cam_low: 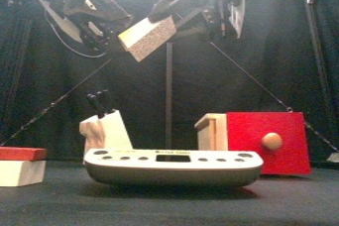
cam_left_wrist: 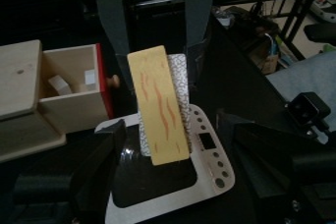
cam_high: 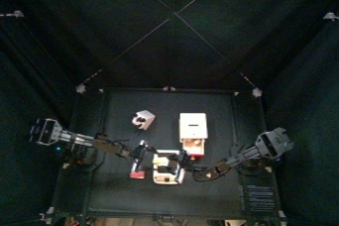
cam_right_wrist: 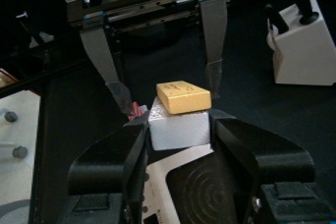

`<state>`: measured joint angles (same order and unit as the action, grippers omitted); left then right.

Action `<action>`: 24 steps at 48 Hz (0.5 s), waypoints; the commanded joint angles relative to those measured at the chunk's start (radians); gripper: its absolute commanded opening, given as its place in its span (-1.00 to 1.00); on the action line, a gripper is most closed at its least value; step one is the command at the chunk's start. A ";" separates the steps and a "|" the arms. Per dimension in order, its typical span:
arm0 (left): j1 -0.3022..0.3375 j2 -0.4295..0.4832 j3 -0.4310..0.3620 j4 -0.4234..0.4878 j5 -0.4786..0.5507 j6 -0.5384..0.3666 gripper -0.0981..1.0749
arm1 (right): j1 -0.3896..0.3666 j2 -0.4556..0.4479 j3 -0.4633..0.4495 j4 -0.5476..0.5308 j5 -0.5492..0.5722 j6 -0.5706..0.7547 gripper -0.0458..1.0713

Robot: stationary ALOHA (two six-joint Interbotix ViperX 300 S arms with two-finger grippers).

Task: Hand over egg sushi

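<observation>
Aloft | egg sushi [cam_low: 149,36] clenched by both left tool [cam_left_wrist: 155,120] and right tool [cam_right_wrist: 178,120] | scale [cam_low: 172,168] beneath, well apart

Scale [cam_low: 172,168]: you see it white and oval at the near middle of the table [cam_low: 169,208], flat, with a small dark display on its front.
Knife block [cam_low: 105,131]: pale wood, just behind the scale's left end, dark handles sticking up.
Red box [cam_low: 261,143]: right of the scale, wooden side, round knob on its red front.
Small box [cam_low: 20,166]: near left edge, red top, pale sides.
</observation>
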<state>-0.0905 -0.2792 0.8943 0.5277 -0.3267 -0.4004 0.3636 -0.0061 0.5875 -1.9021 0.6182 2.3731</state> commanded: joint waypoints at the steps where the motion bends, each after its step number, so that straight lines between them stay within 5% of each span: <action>1: 0.002 0.000 -0.017 -0.002 -0.009 0.002 0.92 | -0.003 -0.028 -0.018 -0.002 0.003 0.002 0.13; 24: 0.002 0.008 -0.018 0.003 -0.009 0.003 0.93 | 0.005 -0.029 -0.018 -0.002 0.003 0.002 0.13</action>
<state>-0.0905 -0.2684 0.8943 0.5292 -0.3267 -0.4004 0.3651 -0.0061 0.5875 -1.9021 0.6182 2.3731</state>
